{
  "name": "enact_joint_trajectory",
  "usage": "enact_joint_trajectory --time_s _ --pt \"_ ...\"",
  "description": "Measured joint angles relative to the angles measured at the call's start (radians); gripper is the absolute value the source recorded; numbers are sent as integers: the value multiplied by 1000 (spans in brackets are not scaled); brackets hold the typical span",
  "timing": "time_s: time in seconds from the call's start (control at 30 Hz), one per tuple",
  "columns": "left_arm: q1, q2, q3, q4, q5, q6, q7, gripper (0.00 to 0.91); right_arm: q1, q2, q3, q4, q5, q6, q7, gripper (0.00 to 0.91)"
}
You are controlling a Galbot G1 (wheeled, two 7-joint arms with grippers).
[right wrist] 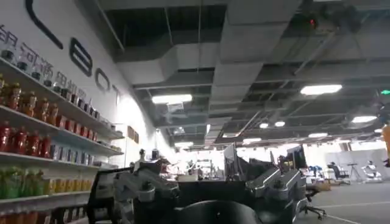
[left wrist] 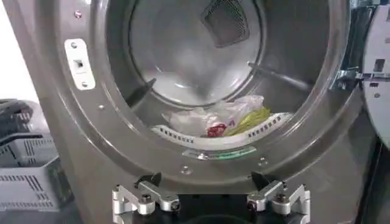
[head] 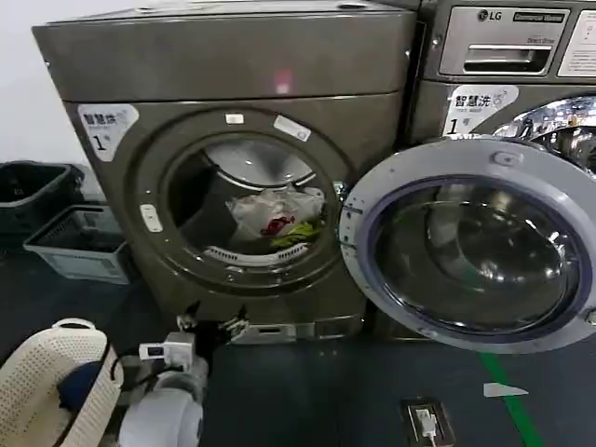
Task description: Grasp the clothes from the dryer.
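Observation:
The dryer (head: 233,65) is bronze-grey with a white "1" label, and its round port stands open. Inside the drum lie the clothes (head: 275,216), a white heap with a red print and a yellow-green piece (head: 296,233). My left gripper (head: 212,320) hangs low in front of the dryer, just under the port's rim and outside it. In the left wrist view the left gripper (left wrist: 206,181) is open with nothing between its fingers, and the clothes (left wrist: 210,119) lie beyond it at the drum's front lip. My right gripper (right wrist: 213,176) is open and faces away into the room.
The dryer's round glass door (head: 470,247) is swung open to the right, in front of the LG machine (head: 503,42). A grey crate (head: 79,244) and a dark basket (head: 33,191) stand on the left. A white laundry basket (head: 42,386) is by my left arm.

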Motion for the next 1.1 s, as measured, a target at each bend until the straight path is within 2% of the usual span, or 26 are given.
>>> enact_joint_trajectory --time_s 0.63,1.1 --pt "1 1 7 -12 12 0 4 907 -7 10 11 -16 43 55 30 907" --pt "0 2 7 -9 16 0 2 907 -7 13 8 -14 58 66 36 907"
